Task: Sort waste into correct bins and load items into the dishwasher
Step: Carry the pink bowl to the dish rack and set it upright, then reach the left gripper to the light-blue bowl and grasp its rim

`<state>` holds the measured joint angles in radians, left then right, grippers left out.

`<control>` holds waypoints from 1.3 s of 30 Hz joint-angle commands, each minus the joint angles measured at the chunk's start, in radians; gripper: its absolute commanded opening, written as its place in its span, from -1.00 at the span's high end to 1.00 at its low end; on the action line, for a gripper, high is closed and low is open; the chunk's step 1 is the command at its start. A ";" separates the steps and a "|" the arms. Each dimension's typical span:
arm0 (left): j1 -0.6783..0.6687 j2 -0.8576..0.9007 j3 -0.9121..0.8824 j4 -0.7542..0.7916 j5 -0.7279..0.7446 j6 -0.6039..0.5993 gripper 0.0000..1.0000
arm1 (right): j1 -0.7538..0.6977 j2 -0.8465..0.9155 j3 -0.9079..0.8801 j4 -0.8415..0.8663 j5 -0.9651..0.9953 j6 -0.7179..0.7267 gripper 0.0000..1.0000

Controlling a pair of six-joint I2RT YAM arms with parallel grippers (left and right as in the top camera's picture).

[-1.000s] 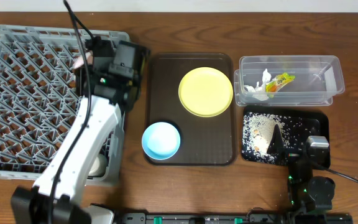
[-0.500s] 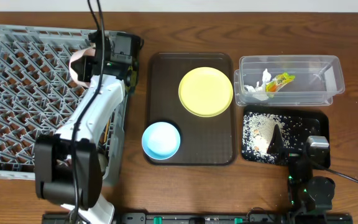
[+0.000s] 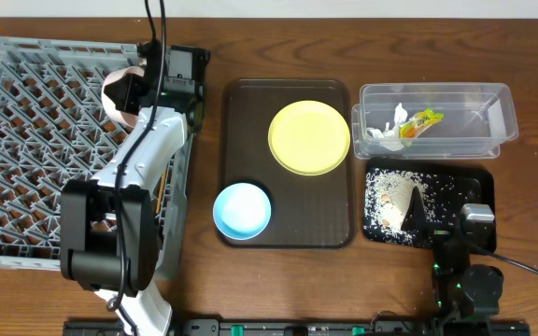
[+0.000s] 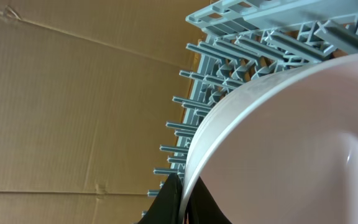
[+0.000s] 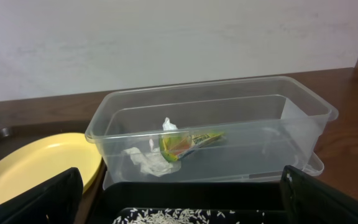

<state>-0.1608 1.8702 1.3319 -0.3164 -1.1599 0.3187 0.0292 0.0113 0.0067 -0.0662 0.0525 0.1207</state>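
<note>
My left gripper [image 3: 131, 93] is shut on the rim of the white bowl [image 3: 117, 93] and holds it on edge over the right side of the grey dish rack [image 3: 35, 149]. In the left wrist view the bowl [image 4: 291, 149] fills the lower right of the frame, its rim pinched between my fingers [image 4: 184, 202], with rack pegs [image 4: 241, 43] behind. The yellow plate [image 3: 308, 137] and the light-blue bowl [image 3: 243, 210] sit on the brown tray [image 3: 330, 229]. The clear tub [image 3: 434, 119] holds the snack wrapper [image 3: 421, 122] and white paper [image 3: 388, 131]. Rice crumbs [image 3: 390, 201] lie in the black tray [image 3: 474, 182]. My right gripper [image 5: 179, 205] is open above the black tray. Chopsticks are hard to make out.
In the right wrist view the clear tub [image 5: 210, 134] stands just behind the black tray [image 5: 191, 208], with the yellow plate [image 5: 36, 165] to its left. A cardboard wall [image 4: 73, 99] shows beyond the rack.
My left arm has shifted a little over the rack's right edge, keeping the white bowl on edge. The right arm has not moved.
</note>
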 commanded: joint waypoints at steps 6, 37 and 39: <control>-0.034 0.018 -0.013 -0.020 -0.010 0.016 0.81 | -0.006 -0.005 -0.001 -0.003 0.006 -0.010 -0.99; -0.276 -0.322 -0.012 -0.540 0.896 -0.446 -0.20 | -0.006 -0.005 -0.001 -0.003 0.006 -0.010 -0.99; -0.270 -0.364 -0.012 -0.606 1.020 -0.510 -0.20 | -0.006 -0.005 -0.001 -0.003 0.006 -0.010 -0.99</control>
<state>-0.4393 1.5581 1.3190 -0.8711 -0.4301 -0.0837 0.0292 0.0113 0.0067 -0.0658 0.0525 0.1207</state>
